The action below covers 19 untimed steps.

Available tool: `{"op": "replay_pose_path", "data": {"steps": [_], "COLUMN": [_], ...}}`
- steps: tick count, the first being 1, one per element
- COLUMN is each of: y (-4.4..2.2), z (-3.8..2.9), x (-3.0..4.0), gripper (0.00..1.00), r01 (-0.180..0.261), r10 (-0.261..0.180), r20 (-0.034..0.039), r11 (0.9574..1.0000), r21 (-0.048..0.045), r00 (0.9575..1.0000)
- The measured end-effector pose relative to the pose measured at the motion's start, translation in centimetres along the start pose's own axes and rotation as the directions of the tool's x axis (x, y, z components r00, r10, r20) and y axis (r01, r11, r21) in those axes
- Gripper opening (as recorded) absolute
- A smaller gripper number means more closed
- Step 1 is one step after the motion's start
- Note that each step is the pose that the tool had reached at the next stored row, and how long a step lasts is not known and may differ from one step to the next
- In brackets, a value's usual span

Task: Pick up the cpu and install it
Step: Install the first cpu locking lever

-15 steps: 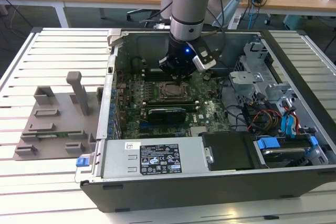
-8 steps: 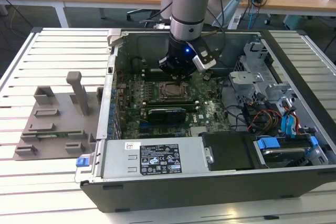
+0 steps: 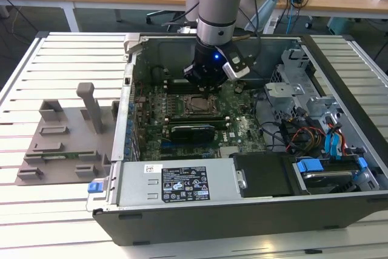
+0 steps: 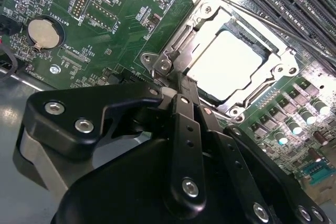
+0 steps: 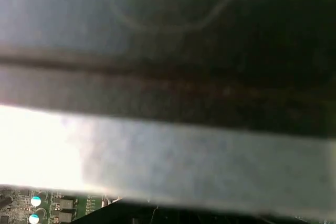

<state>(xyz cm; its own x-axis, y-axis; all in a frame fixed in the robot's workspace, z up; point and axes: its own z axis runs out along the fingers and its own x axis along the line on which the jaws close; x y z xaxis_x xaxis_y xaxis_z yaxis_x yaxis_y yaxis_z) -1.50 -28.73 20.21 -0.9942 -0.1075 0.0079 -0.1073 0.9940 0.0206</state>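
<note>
In the second wrist view the gripper (image 4: 181,95) is seen with its fingers (image 4: 185,124) drawn together, tips just beside the socket frame (image 4: 173,56). Beyond them the cpu (image 4: 226,64) is seated flat in the socket, square, without a long axis. Any pressing is best kept straight down.

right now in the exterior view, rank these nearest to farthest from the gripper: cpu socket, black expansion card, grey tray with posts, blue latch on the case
1. cpu socket, just under the gripper on the motherboard.
2. black expansion card, a little past the socket, toward the camera.
3. blue latch, at the case's near corner, exterior view's left.
4. grey tray with posts, outside the case, far left; close to the latch's distance.
</note>
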Motion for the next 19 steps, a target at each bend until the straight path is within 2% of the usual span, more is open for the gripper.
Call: {"op": "replay_pose_path", "data": {"steps": [2,7,8,10,14,19], "y": [0.06,0.08,0.16,0.41,1.0,1.4], "z": [0.02,-0.01,-0.01,-0.03,0.02,0.03], "x": [-0.02,-0.02,-0.04,-0.09,-0.19,-0.23], "gripper": [0.11,0.11,0.11,0.11,0.11,0.11], "r01": [0.0,0.0,-0.001,0.0,0.0,0.0], "r10": [0.0,0.001,0.001,0.001,0.001,0.001], "r20": [-0.0006,-0.006,-0.0066,-0.0072,-0.0066,-0.0065], "r11": [1.0,0.9984,0.9981,0.9979,0.998,0.998], "r21": [0.0086,0.0568,0.0616,0.0644,0.0625,0.0625], "r00": [1.0,1.0,1.0,1.0,1.0,1.0]}}
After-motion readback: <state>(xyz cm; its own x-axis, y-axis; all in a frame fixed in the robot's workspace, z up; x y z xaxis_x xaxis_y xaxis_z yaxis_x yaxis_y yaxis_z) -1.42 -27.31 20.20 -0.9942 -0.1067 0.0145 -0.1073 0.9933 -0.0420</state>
